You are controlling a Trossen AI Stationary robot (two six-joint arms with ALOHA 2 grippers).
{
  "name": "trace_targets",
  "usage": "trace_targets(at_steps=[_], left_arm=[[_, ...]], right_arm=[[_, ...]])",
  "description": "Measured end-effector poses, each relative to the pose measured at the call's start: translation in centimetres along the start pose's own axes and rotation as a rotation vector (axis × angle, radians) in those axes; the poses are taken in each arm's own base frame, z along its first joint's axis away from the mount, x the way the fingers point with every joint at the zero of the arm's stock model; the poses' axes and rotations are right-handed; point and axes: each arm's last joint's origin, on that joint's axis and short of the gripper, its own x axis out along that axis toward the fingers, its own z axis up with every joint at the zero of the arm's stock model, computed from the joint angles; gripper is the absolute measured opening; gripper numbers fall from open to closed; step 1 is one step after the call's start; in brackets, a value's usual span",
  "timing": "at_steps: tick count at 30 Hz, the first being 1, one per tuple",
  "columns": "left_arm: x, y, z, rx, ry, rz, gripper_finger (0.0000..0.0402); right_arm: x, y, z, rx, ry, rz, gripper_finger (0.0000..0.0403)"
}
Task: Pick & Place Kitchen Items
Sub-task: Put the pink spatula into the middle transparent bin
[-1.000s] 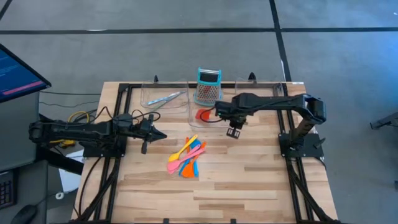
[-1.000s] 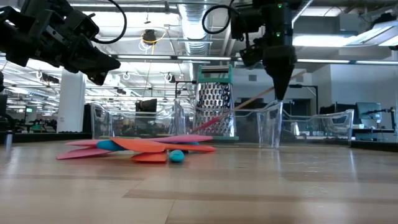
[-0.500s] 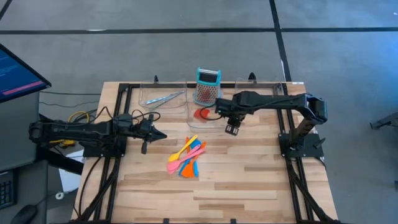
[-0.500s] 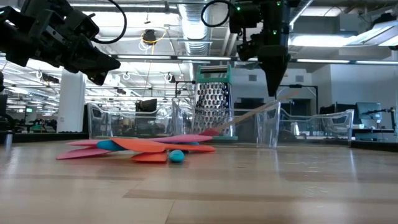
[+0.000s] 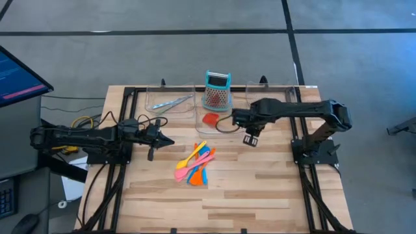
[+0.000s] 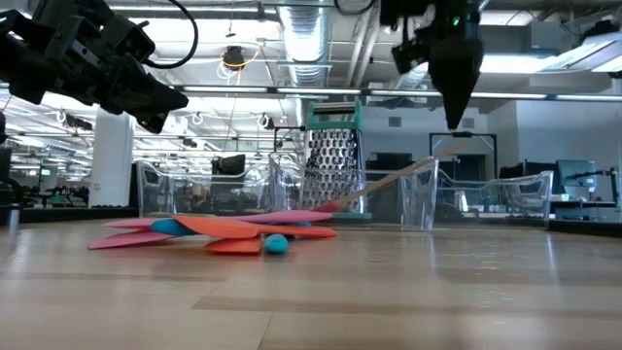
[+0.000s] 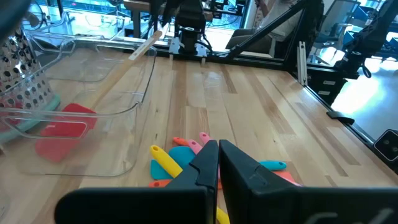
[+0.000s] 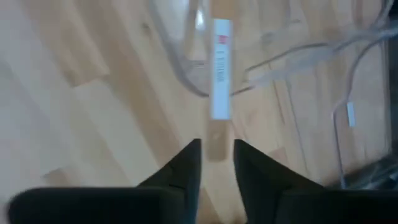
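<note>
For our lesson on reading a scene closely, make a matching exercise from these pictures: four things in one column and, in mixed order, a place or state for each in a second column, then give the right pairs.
Things
1. metal tongs
2. red spatula
3. grater
4. left gripper

Places or states
A. shut, held above the table, left of the utensil pile
B. lying in the far-left clear tray
C. standing upright in the middle tray
D. head in a tray, wooden handle leaning on its rim

Pairs: 1-B, 2-D, 3-C, 4-A
</note>
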Motion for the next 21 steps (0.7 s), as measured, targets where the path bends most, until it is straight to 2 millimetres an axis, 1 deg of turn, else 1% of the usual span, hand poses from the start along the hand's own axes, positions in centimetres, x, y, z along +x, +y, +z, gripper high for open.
trace_targets(at_steps=[5,7,10,15,21], left_arm=[[0.0,0.0,0.0,0.000,0.000,0.000,0.0003],[0.0,0.0,0.0,0.000,0.000,0.000,0.0003],[0.0,0.0,0.0,-0.002,0.000,0.000,0.0003],[0.0,0.0,0.0,-0.003,0.000,0.000,0.0003],[0.0,0.0,0.0,-0.004,0.001,0.000,0.0003]], right_arm=[[-2.1,2.0,-1.6,-0.040,-0.076,0.028,0.0012],[-2.9,2.9,-2.3,-0.037,-0.118,0.032,0.0005],[-3.3,4.4,-3.4,-0.034,-0.194,0.038,0.0008],[-3.4,7.4,-5.1,-0.086,-0.377,0.100,0.0004],[-1.9,10.4,-6.3,-0.116,-0.584,0.142,0.0003]])
